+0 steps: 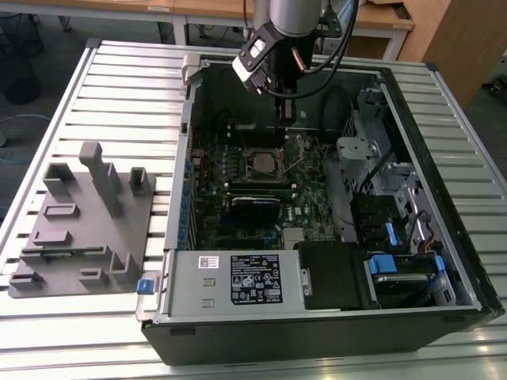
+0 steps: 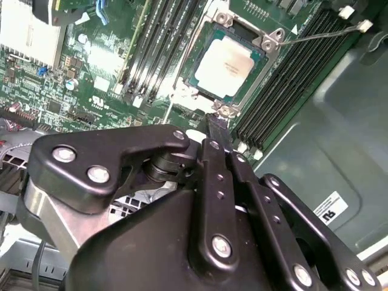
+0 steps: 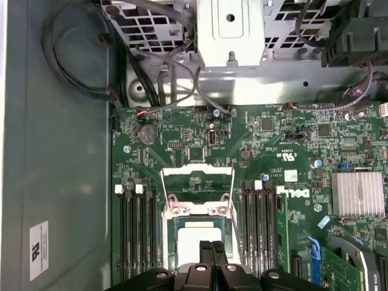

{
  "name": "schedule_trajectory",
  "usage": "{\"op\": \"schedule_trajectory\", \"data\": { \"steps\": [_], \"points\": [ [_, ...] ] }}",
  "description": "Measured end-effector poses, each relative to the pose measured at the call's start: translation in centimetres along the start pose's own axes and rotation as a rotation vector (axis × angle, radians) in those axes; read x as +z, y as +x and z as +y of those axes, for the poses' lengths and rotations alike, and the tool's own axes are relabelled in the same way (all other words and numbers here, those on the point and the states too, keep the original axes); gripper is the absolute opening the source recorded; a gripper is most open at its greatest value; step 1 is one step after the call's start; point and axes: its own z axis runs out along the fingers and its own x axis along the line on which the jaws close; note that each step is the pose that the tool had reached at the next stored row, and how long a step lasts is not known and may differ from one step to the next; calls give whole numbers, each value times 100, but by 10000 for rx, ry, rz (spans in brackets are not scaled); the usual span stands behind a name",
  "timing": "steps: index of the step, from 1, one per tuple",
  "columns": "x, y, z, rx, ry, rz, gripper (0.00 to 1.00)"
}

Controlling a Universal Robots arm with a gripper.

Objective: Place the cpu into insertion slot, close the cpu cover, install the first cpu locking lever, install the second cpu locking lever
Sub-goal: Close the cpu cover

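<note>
In the exterior view, comes down steeply from twelve o'clock into the opened computer case (image 1: 317,339) on the slatted counter (image 1: 119,87), wrist tipped so that the hand (image 1: 287,119) points almost straight down at the green circuit board (image 1: 310,184). Hangs at about one o'clock of the insertion slot (image 1: 246,164), near it, with contact impossible to judge from here. Stands well apart from the grey fixture tray (image 1: 79,226), which lies on the counter at nine o'clock of the case. In the second wrist view, holds the black fingers (image 2: 213,151) pressed together with nothing between them, tips just beside a corner of the slot's metal rim. Shows the cpu (image 2: 224,63) lying flat inside the slot, silvery top up, and a thin wire lever (image 2: 321,35) angling out over the black memory slots (image 2: 285,79). In the first wrist view, looks past the drawn-together hand (image 3: 212,245) onto the cpu (image 3: 195,237) seated in the slot, and finds the cpu cover (image 3: 197,171) swung up and off it, green board showing through its square cut-out.
</note>
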Motion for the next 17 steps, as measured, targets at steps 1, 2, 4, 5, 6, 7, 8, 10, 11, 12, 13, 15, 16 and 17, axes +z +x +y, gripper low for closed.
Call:
{"op": "schedule_trajectory", "data": {
  "steps": [1,2,4,5,6,7,8,10,11,12,13,15,16,17],
  "points": [
    [1,1,10,0,0,0,10],
    [1,1,19,0,0,0,10],
    [2,2,39,-1,0,1,10],
    [2,2,48,0,0,0,10],
    [3,3,58,-1,0,0,10],
    [3,3,68,-1,0,-1,10],
    [4,3,77,0,0,0,10],
    [5,4,96,1,0,0,10],
    [5,5,106,0,0,0,10],
    [5,5,116,1,0,-1,10],
    [6,6,126,0,0,1,10],
    [7,6,145,0,0,0,10],
    [8,7,154,-1,0,0,10],
    [8,7,164,0,0,-1,10]
  ]
}}
